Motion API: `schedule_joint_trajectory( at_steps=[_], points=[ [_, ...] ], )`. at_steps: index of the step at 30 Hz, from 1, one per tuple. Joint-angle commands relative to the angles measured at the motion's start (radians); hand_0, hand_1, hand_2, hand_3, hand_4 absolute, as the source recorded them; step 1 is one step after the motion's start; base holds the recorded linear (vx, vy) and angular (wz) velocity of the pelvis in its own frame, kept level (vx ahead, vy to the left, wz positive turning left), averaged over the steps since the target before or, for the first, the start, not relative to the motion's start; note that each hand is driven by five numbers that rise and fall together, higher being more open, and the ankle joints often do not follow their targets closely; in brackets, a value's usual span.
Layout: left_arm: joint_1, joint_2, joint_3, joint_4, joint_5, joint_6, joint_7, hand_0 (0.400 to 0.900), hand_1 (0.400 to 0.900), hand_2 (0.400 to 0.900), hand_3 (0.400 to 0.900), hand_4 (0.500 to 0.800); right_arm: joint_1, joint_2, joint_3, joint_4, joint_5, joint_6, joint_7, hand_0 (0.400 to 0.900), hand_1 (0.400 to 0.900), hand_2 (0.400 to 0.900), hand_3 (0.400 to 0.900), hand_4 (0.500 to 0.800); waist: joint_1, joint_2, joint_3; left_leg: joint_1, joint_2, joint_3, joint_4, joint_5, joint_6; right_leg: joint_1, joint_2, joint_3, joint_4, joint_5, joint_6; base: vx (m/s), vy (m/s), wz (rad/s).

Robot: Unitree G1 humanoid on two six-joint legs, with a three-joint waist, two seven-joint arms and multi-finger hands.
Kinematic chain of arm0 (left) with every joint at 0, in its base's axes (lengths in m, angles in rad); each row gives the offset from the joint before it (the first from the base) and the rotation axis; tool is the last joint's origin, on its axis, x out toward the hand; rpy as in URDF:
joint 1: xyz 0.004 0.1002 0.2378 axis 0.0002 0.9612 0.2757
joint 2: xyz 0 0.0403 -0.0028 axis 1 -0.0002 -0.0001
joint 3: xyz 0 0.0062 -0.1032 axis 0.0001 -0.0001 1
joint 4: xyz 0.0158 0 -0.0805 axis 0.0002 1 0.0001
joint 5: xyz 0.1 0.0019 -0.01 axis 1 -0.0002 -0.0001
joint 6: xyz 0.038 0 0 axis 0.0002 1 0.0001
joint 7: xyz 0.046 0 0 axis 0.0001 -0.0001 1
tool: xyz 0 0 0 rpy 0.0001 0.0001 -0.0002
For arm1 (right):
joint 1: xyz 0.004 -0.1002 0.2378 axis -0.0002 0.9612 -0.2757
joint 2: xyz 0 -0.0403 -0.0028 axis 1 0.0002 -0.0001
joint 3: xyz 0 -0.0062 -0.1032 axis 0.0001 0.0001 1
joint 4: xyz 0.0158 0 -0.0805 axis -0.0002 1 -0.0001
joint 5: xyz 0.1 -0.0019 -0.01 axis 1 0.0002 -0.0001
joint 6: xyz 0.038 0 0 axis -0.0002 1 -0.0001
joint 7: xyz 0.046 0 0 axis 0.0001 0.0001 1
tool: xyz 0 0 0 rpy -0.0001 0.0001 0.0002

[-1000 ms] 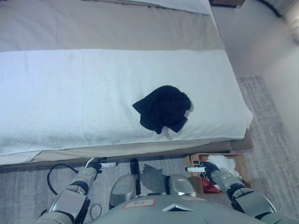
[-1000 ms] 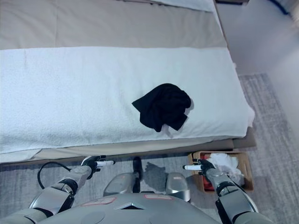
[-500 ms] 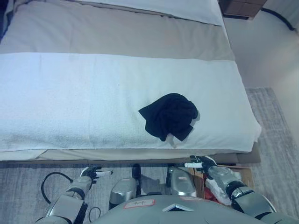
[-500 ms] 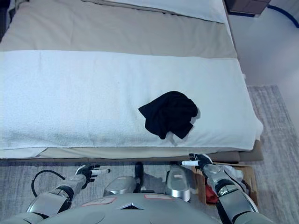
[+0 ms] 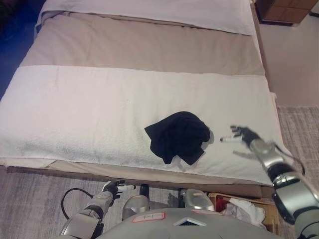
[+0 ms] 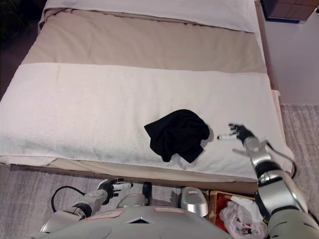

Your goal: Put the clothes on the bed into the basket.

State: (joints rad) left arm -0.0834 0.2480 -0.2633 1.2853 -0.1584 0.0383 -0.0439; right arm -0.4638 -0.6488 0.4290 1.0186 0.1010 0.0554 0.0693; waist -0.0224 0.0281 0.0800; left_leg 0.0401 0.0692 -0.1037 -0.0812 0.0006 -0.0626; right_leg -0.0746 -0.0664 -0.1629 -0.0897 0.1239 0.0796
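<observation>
The crumpled black garment (image 5: 178, 136) lies on the white towel-covered bed (image 5: 75, 109), and my right hand (image 5: 242, 135) has just risen from the wooden basket (image 6: 215, 201) to hover beside it, fingers spread and empty, ready to grab.

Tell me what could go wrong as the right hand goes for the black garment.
The black garment lies crumpled, so the open right hand beside it may catch only a fold and trail the rest. The basket sits low, partly hidden below the bed edge, already holding clothes; a drop could miss.
</observation>
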Motion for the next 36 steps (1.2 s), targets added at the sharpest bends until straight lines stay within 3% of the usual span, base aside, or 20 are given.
schedule_joint_trajectory(
  at_steps=[1, 6, 13, 21, 25, 36],
  points=[
    [-0.033, 0.046, -0.070, 0.054, 0.030, -0.003, 0.015, 0.900, 0.900, 0.900, 0.900, 0.800, -0.156, 0.008, 0.083, -0.024, -0.033, -0.053, -0.029, 0.900, 0.900, 0.900, 0.900, 0.800, 0.026, -0.039, -0.021, -0.015, -0.002, 0.026, 0.011, -0.051, -0.019, -0.017, -0.066, 0.030, 0.052, -0.066, 0.041, 0.02, 0.010, -0.08],
    [-0.028, 0.028, -0.103, 0.059, 0.009, -0.006, 0.024, 0.900, 0.900, 0.900, 0.900, 0.800, -0.359, 0.066, 0.171, 0.085, -0.042, -0.054, -0.049, 0.900, 0.900, 0.900, 0.900, 0.800, 0.055, -0.037, 0.011, -0.044, -0.012, 0.025, 0.010, -0.040, -0.017, -0.041, -0.078, 0.031, 0.047, -0.049, 0.045, -0.04, 0.019, 0.01],
    [-0.059, 0.055, -0.150, 0.028, -0.040, -0.022, 0.033, 0.900, 0.900, 0.900, 0.900, 0.800, -0.582, 0.110, 0.244, 0.224, -0.043, -0.052, -0.068, 0.900, 0.900, 0.900, 0.900, 0.800, 0.106, -0.014, 0.104, -0.160, -0.045, -0.005, 0.031, -0.004, -0.017, -0.125, -0.106, 0.020, 0.051, -0.016, 0.049, -0.12, 0.026, 0.15],
    [-0.038, 0.065, -0.195, -0.014, -0.046, -0.033, 0.033, 0.900, 0.900, 0.900, 0.900, 0.800, -0.641, 0.117, 0.245, 0.303, -0.045, -0.050, -0.082, 0.900, 0.900, 0.900, 0.900, 0.800, 0.156, 0.042, 0.178, -0.251, -0.083, -0.047, 0.043, 0.033, -0.016, -0.174, -0.133, 0.000, 0.046, 0.006, 0.053, -0.06, 0.027, 0.26],
    [-0.014, 0.068, -0.220, -0.049, -0.039, -0.037, 0.026, 0.900, 0.900, 0.900, 0.900, 0.800, -0.654, 0.095, 0.226, 0.334, -0.030, -0.049, -0.087, 0.900, 0.900, 0.900, 0.900, 0.800, 0.188, 0.091, 0.217, -0.300, -0.100, -0.068, 0.037, 0.059, -0.020, -0.202, -0.151, -0.017, 0.039, 0.018, 0.058, -0.03, 0.016, 0.25],
    [0.034, 0.068, -0.256, -0.124, -0.021, -0.039, 0.000, 0.900, 0.900, 0.900, 0.900, 0.800, -0.619, 0.058, 0.197, 0.366, -0.034, -0.042, -0.077, 0.900, 0.900, 0.900, 0.900, 0.800, 0.222, 0.162, 0.243, -0.349, -0.120, -0.098, 0.016, 0.090, -0.021, -0.229, -0.174, -0.044, 0.020, 0.032, 0.067, 0.01, 0.014, 0.17]
  ],
)
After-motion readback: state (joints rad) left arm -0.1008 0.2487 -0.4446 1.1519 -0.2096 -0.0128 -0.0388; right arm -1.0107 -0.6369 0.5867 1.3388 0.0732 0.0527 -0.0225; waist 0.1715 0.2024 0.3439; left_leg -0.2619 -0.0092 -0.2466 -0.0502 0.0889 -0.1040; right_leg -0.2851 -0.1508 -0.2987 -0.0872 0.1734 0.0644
